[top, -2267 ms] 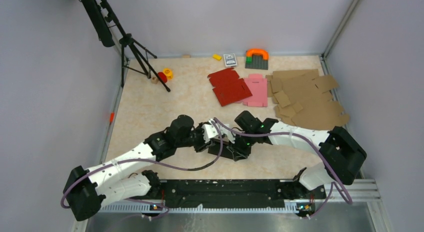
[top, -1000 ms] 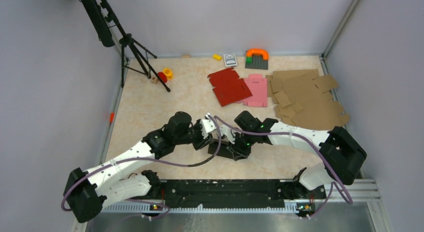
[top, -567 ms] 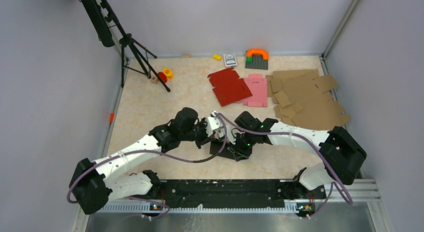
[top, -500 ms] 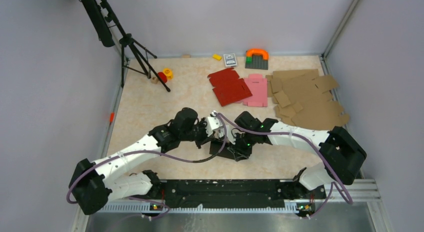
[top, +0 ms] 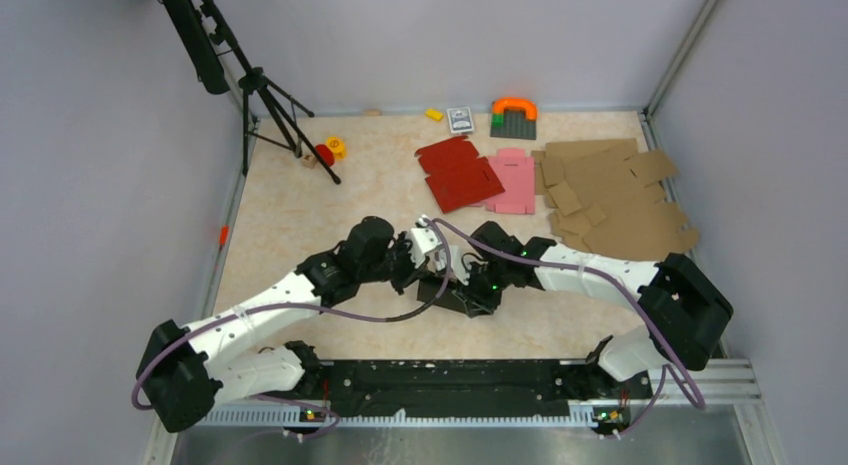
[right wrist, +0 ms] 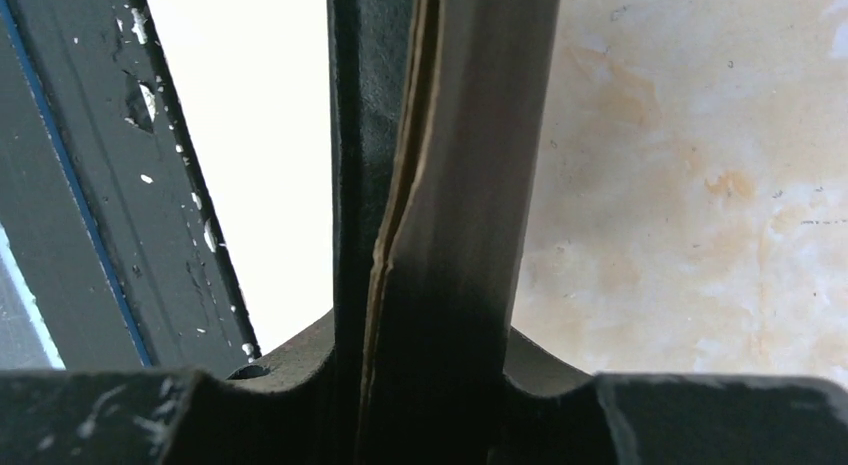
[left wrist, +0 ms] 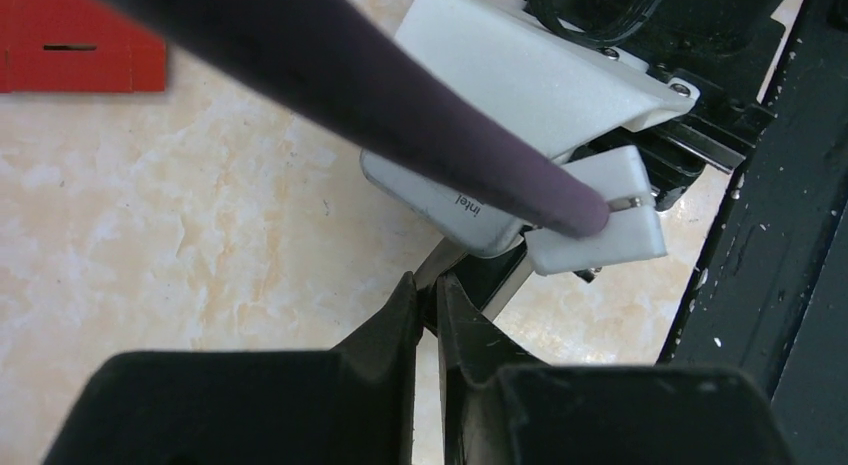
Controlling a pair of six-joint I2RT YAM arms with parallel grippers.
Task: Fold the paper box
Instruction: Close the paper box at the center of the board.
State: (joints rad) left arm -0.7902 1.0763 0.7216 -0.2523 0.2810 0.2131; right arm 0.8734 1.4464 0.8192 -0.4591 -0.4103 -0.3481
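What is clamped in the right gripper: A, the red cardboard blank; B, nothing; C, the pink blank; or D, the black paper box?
D: in the right wrist view the black paper box sits pinched in the right gripper; the red blank and pink blank lie apart.

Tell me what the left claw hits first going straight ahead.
The left claw seems to touch the paper box edge at its tips; beyond it, the right arm's white wrist camera, though depth is unclear.
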